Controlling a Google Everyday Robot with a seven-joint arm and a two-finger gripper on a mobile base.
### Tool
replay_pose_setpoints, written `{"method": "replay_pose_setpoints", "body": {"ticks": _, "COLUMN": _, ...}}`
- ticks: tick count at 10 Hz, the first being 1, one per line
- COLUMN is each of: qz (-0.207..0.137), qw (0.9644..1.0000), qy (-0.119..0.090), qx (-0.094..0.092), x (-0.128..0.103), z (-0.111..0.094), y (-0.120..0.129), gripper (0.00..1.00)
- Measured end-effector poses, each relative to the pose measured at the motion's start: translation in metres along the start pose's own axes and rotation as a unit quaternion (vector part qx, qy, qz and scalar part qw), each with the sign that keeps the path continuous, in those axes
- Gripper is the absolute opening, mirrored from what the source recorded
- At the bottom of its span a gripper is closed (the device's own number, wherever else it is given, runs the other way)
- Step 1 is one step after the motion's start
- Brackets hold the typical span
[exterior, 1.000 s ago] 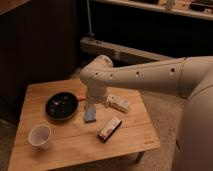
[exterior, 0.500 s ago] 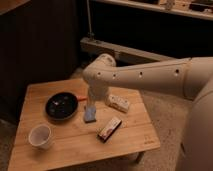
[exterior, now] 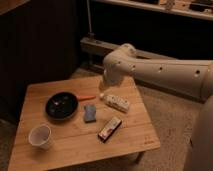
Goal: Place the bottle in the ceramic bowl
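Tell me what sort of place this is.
Probably an indoor lab corner: low wooden table, carpet, shelving behind. The gripper hangs above the bottle lying on the table.

one wooden table point(exterior: 134, 136) bears one black ceramic bowl point(exterior: 61, 106), one white cup point(exterior: 40, 135), one bottle point(exterior: 117, 103), one blue-grey block point(exterior: 90, 113), one flat dark box point(exterior: 110, 128) and one thin orange thing point(exterior: 86, 97), and one arm point(exterior: 160, 72) ends in one gripper point(exterior: 104, 89) just above the bottle's left end.
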Motion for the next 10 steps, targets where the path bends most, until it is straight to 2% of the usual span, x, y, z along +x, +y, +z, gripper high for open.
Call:
{"method": "replay_pose_setpoints", "body": {"ticks": 3, "qz": -0.034, "qw": 0.9991, "qy": -0.022, "qx": -0.012, "x": -0.018, "z": 0.000, "y": -0.037, "gripper": 0.65}}
{"method": "replay_pose_setpoints", "body": {"ticks": 5, "qz": -0.038, "qw": 0.9990, "qy": -0.023, "qx": -0.013, "x": -0.019, "z": 0.001, "y": -0.041, "gripper": 0.65}}
{"method": "replay_pose_setpoints", "body": {"ticks": 6, "qz": -0.040, "qw": 0.9990, "qy": -0.014, "qx": -0.016, "x": -0.017, "z": 0.003, "y": -0.036, "gripper": 0.65}}
{"method": "replay_pose_setpoints", "body": {"ticks": 8, "qz": -0.046, "qw": 0.9986, "qy": -0.003, "qx": -0.025, "x": -0.012, "z": 0.016, "y": -0.038, "gripper": 0.65}}
{"method": "replay_pose_setpoints", "body": {"ticks": 10, "qz": -0.058, "qw": 0.9973, "qy": 0.010, "qx": -0.044, "x": 0.005, "z": 0.055, "y": -0.048, "gripper": 0.65}}
